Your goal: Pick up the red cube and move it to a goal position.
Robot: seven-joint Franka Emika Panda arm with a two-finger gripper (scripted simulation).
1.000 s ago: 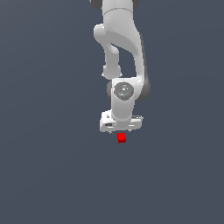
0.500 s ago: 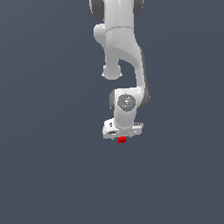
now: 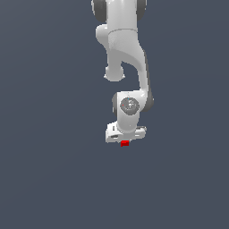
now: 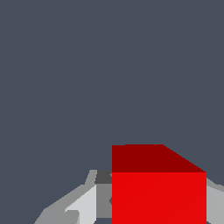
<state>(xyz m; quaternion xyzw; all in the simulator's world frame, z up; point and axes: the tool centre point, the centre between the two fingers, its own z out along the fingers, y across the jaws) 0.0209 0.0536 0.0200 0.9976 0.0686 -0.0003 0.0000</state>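
Observation:
The red cube [image 3: 125,143] is a tiny bright red block that peeks out just under the white hand of the arm in the exterior view. My gripper [image 3: 125,140] hangs straight down over it, and only the cube's lower part shows below the hand. In the wrist view the red cube [image 4: 158,192] fills the space between my gripper's [image 4: 158,205] two fingers. One grey finger [image 4: 83,203] lies right against one side of the cube, the other against the opposite side, with no gap showing. The gripper is shut on the cube.
The white arm [image 3: 127,49] rises from the hand to the upper edge of the exterior view. Around it there is only a plain dark grey-blue ground [image 3: 44,170]; no other object or goal mark shows.
The hand has sunk lower over the red cube, so less of the cube shows beneath it. The cube has stayed at almost the same spot. The upper arm has reached further down.

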